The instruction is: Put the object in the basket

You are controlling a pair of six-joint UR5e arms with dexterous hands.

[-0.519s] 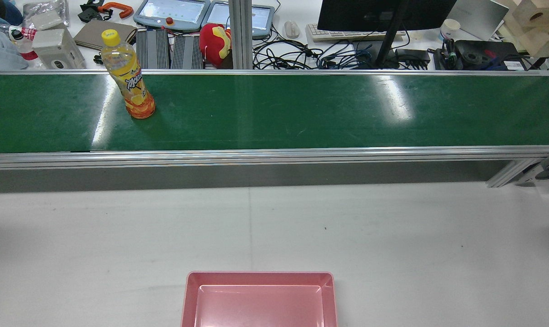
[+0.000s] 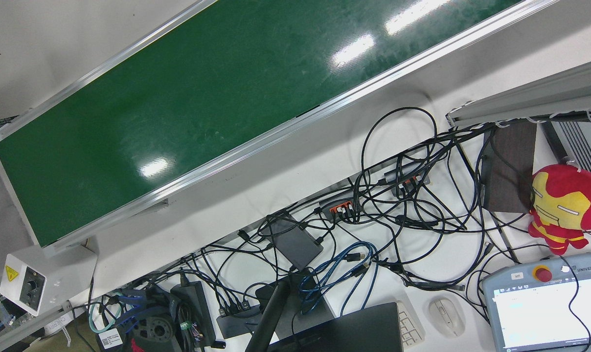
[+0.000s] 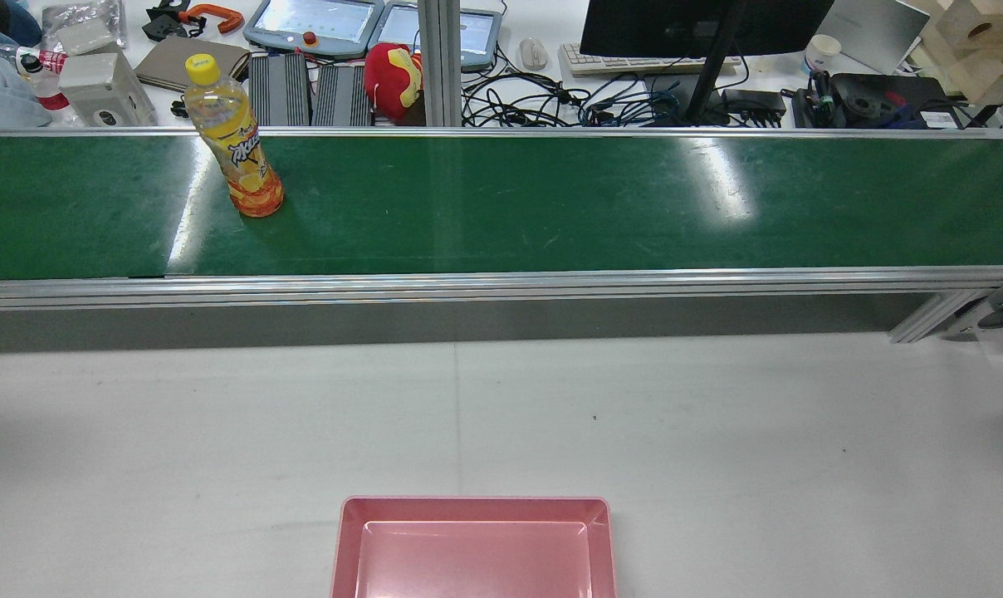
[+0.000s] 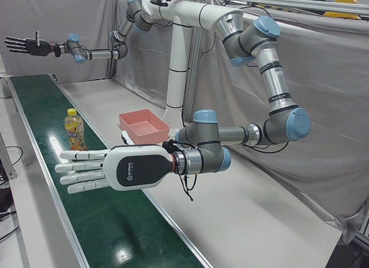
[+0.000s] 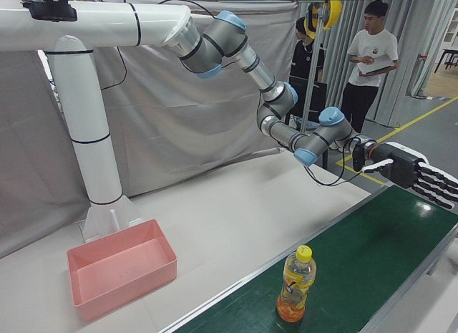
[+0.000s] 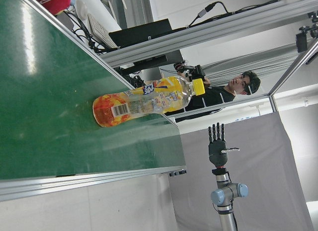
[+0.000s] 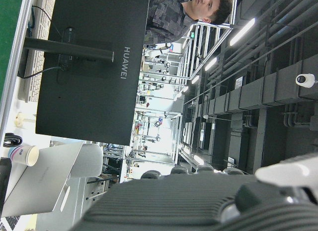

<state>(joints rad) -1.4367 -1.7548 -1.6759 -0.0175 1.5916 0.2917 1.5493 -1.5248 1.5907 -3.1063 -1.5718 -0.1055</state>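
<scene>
step: reach not yet begun, nothing grasped, basket [image 3: 345, 548] empty
left hand [image 4: 109, 170]: flat and wide open, fingers straight, holding nothing, hovering over the green belt [image 3: 551, 199]
right hand [image 4: 26, 46]: raised high at the far end of the belt, fingers spread, holding nothing
bottle [image 3: 236, 141]: upright on the belt, yellow cap up, past the left hand along the belt, near it but clearly apart; well apart from the right hand
basket vs hands: on the white table [image 3: 717, 432] on the robot's side of the belt, off to the side of the left hand, between the two hands along the station
next move (judgement): bring left hand alongside the bottle body, curl fingers round the middle, lift clear of the belt rail, carry back to the basket
risk (judgement): tall and narrow, likely tips if nudged near the cap
vs earlier rear view: bottle in the same spot, same pose; basket unmoved; no hand in that view either time
</scene>
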